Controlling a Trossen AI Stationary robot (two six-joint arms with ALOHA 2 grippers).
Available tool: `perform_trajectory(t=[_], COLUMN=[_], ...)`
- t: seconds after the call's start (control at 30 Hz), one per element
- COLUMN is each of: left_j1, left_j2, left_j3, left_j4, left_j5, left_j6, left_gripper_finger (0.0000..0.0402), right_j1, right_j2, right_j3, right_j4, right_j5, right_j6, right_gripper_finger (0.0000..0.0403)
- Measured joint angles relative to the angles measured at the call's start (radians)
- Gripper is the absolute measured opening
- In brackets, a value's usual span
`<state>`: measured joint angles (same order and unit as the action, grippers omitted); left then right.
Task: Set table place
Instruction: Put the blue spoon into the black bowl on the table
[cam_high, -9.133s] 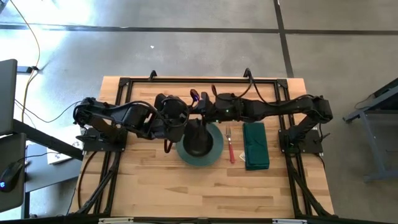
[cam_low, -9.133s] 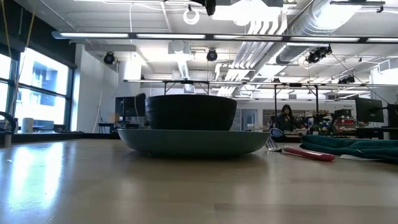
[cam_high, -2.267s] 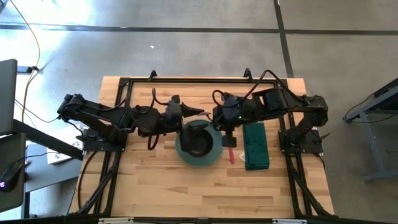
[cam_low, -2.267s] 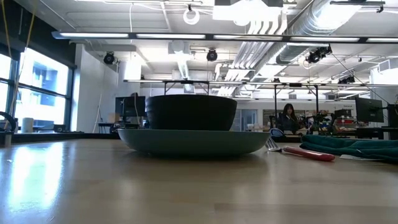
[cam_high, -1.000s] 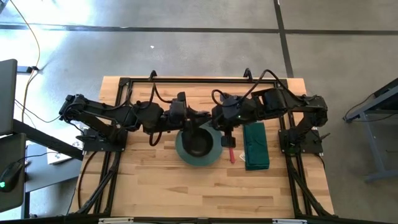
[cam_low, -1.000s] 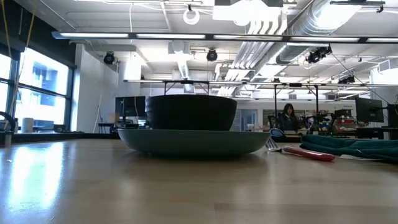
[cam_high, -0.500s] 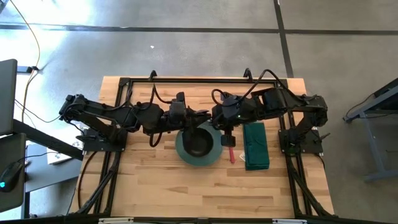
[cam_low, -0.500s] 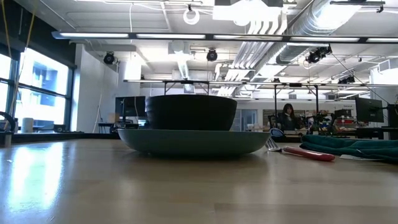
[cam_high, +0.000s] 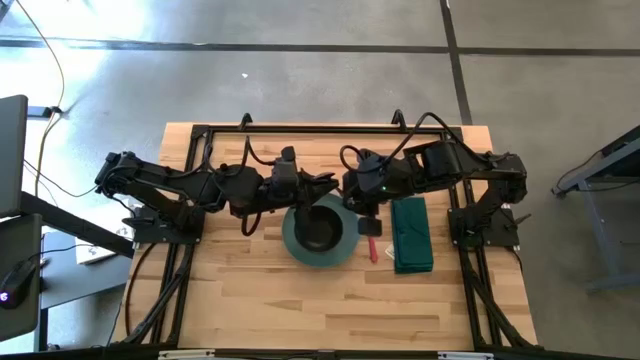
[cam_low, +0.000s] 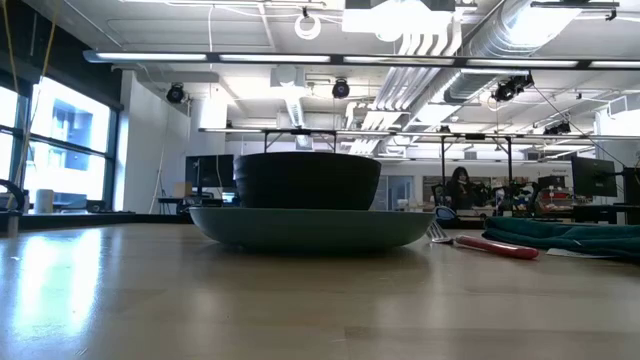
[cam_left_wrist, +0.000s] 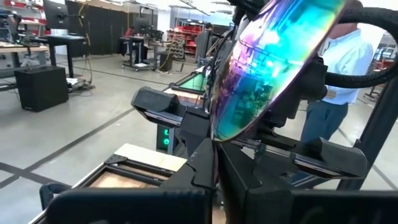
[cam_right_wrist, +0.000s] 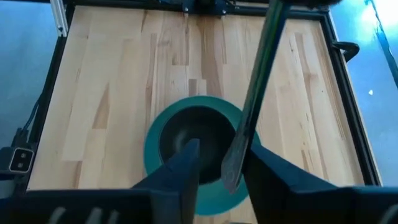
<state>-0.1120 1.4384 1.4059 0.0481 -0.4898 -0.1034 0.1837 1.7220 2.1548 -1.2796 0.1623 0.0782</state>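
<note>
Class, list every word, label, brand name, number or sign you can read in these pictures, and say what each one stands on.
None can be read.
The light-wood butcher-block table, teal round plate, black bowl, red-handled fork and folded green cloth show no print.
Room signage behind, in the low view: too small to read.

No writing, label, brand, number or sign can be read in any view, whether on the bench (cam_high: 260, 300) or in the room behind.
</note>
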Motion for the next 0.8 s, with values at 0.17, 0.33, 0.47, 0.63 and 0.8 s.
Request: perform_trajectory(t=[0.17,0.33,0.47,0.63,0.8], left_j1=[0.001,0.002,0.002,0.001,0.001], left_j2=[0.0,0.0,0.0,0.0,-0.001], left_j3=[0.001,0.001,0.001,0.001,0.001], left_j4=[-0.009,-0.029,0.006,0.04,0.062], left_j5=[-0.011,-0.04,-0.03,-0.021,0.007], left_j6=[0.002,-0.002,-0.007,-0.009,-0.008], left_gripper_finger=[0.0,0.0,0.0,0.0,0.0], right_j1=[0.001,-0.002,-0.009,0.002,0.044], right_j2=[-0.011,-0.014,-0.015,-0.014,-0.025], right_j3=[0.007,0.056,0.077,0.053,0.011], right_j4=[-0.019,-0.121,-0.244,-0.29,-0.235], right_j5=[0.045,0.107,0.209,0.334,0.433], right_j6=[-0.011,0.032,0.138,0.23,0.238], right_gripper_finger=[0.0137,0.0152,0.0158,0.0158,0.0158])
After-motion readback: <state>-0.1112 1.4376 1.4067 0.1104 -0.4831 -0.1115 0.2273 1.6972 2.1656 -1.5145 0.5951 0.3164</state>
